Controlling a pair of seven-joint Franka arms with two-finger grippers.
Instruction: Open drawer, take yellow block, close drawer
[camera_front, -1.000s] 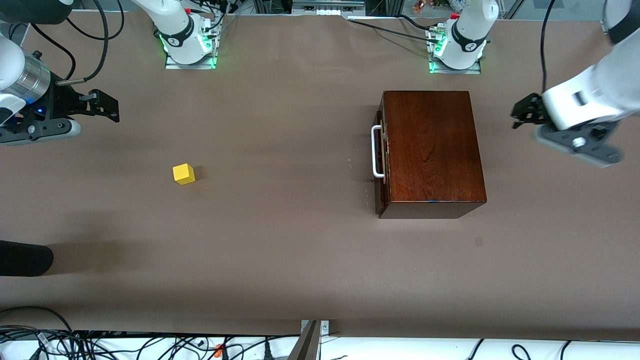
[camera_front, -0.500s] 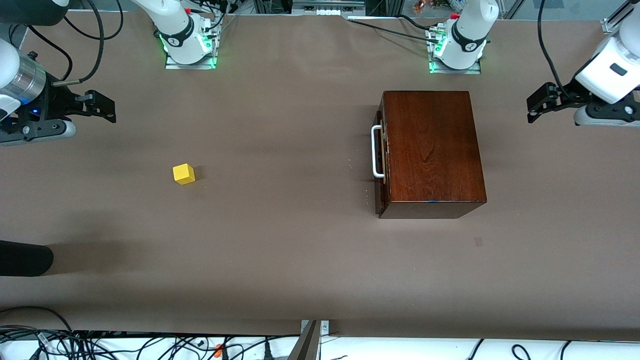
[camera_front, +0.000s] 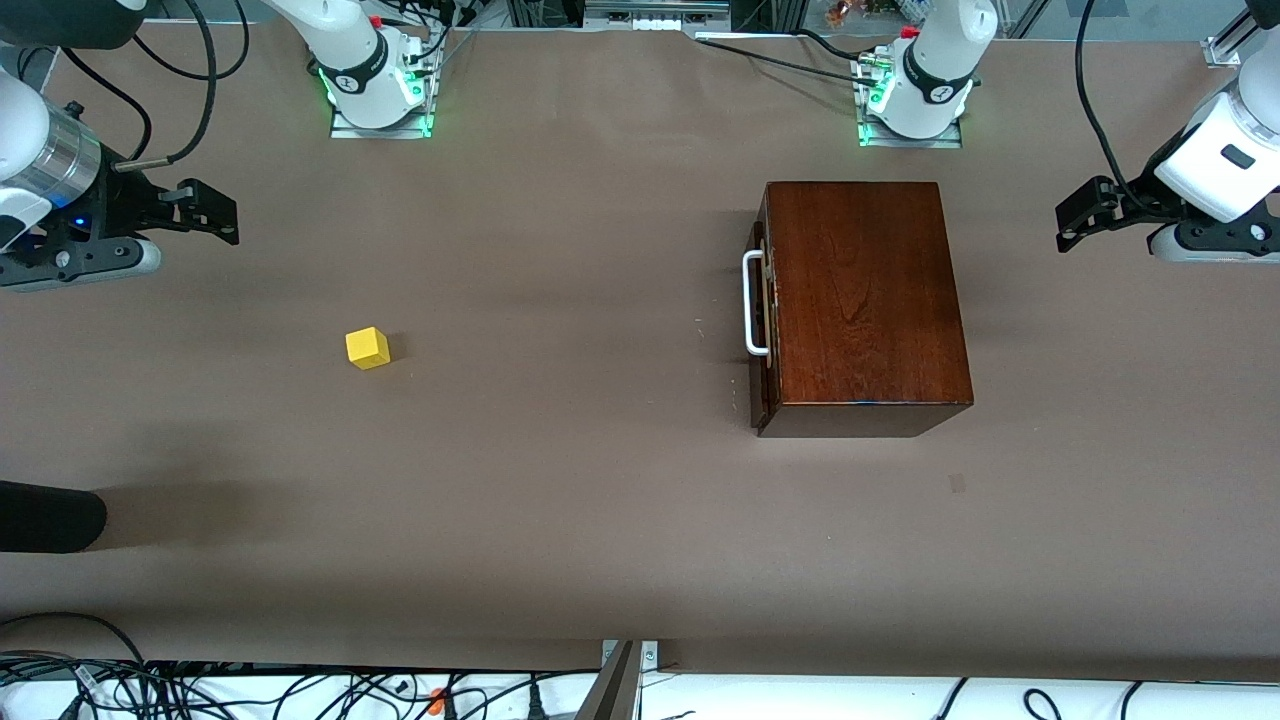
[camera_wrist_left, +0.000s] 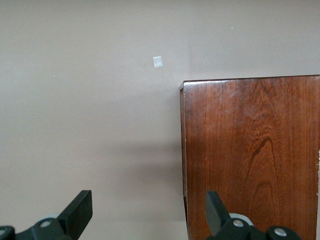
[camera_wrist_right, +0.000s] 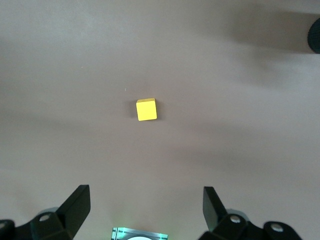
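The yellow block (camera_front: 367, 348) (camera_wrist_right: 146, 109) lies alone on the brown table, toward the right arm's end. The dark wooden box (camera_front: 865, 300) (camera_wrist_left: 250, 150) stands toward the left arm's end. Its drawer is pushed in, and the white handle (camera_front: 752, 303) faces the block. My right gripper (camera_front: 205, 212) (camera_wrist_right: 145, 207) hangs open and empty over the table's right-arm end, apart from the block. My left gripper (camera_front: 1082, 215) (camera_wrist_left: 148, 212) hangs open and empty over the table beside the box, on the side away from the handle.
The two arm bases (camera_front: 375, 90) (camera_front: 915, 100) stand along the table's edge farthest from the front camera. A dark rounded object (camera_front: 50, 515) juts in at the right arm's end, nearer the camera. A small pale patch (camera_front: 958, 484) (camera_wrist_left: 158, 61) marks the table near the box.
The left arm has swung away from the box toward its own end of the table and settled. The right gripper shifted only slightly. Block and box have not moved.
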